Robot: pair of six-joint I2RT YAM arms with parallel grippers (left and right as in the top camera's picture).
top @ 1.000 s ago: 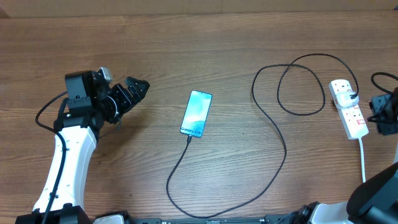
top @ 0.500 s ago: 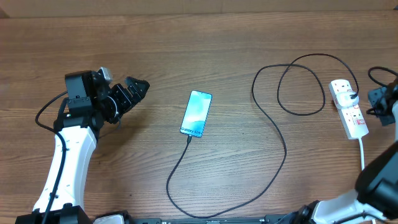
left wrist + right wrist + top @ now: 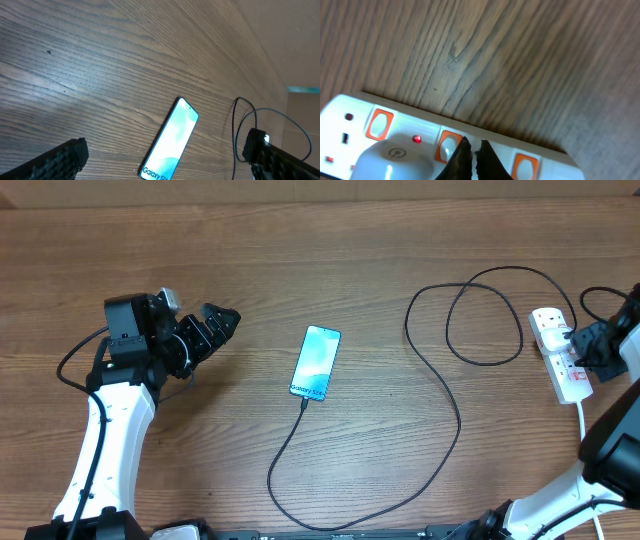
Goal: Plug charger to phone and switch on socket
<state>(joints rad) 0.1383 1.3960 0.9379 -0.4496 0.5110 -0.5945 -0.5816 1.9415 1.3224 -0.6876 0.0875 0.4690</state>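
Socket [image 3: 562,360] lies by the worktop's [image 3: 300,240] right edge; the right hand [image 3: 472,156], pinched tight, has its tips at the switch row. Phone [image 3: 316,362] sits mid-worktop, charger [image 3: 459,420] meeting its near end. Left hand [image 3: 226,320] gapes wide, empty.

left pincer [image 3: 222,321]: jaws spread wide | right pincer [image 3: 473,152]: jaws pressed together

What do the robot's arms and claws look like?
The left arm and right arm have smooth white shells with black joint blocks, and thin black cables loop alongside. The left claw and right claw are black, each with two tapering fingers with a rough, ribbed surface.
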